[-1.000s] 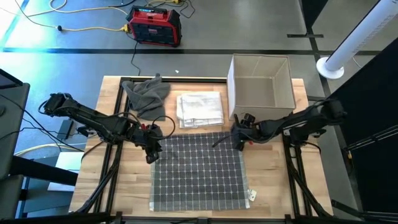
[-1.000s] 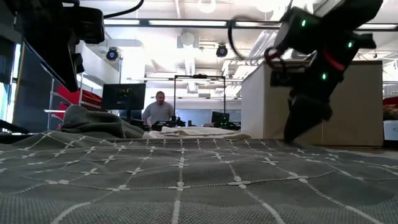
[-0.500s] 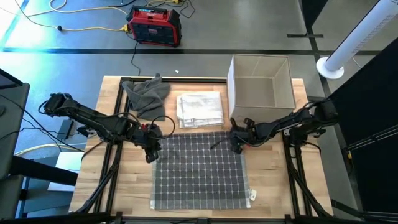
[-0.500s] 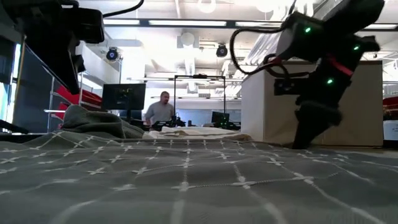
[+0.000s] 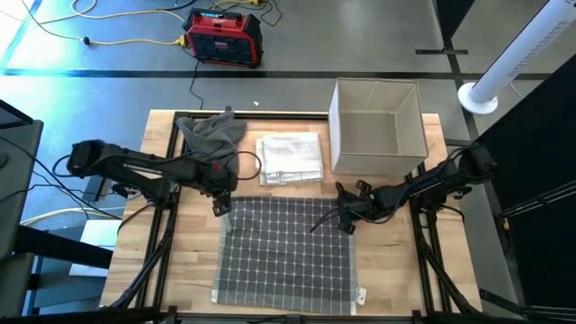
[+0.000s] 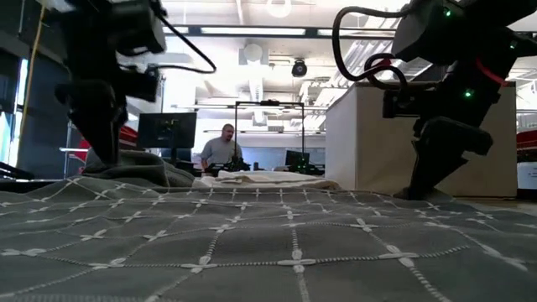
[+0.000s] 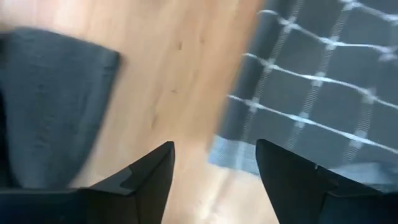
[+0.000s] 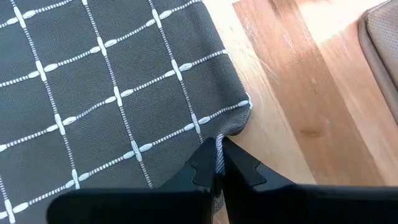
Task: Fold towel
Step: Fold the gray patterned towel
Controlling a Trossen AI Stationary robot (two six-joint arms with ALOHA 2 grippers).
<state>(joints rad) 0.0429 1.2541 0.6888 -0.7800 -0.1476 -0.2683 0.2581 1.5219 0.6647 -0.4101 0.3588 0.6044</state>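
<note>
Towel: the grey checked towel [image 5: 286,249] lies flat on the table [image 5: 387,270], nearly square, running from the far edge between the two grippers toward the near table edge.
Right gripper: the right gripper [image 8: 219,163] has its fingers pressed together on the towel's far corner on its own side, a fold of cloth pinched between them.
Left gripper: the left gripper [image 7: 214,163] hovers with fingers spread just above the other far corner, nothing between them.
Change: since half a second ago the towel has slid toward the near edge; the left gripper has moved farther back, the right gripper nearer.
Beyond the grippers: crumpled grey cloth [image 5: 212,133], folded white towel [image 5: 290,158], open box [image 5: 377,126].
</note>
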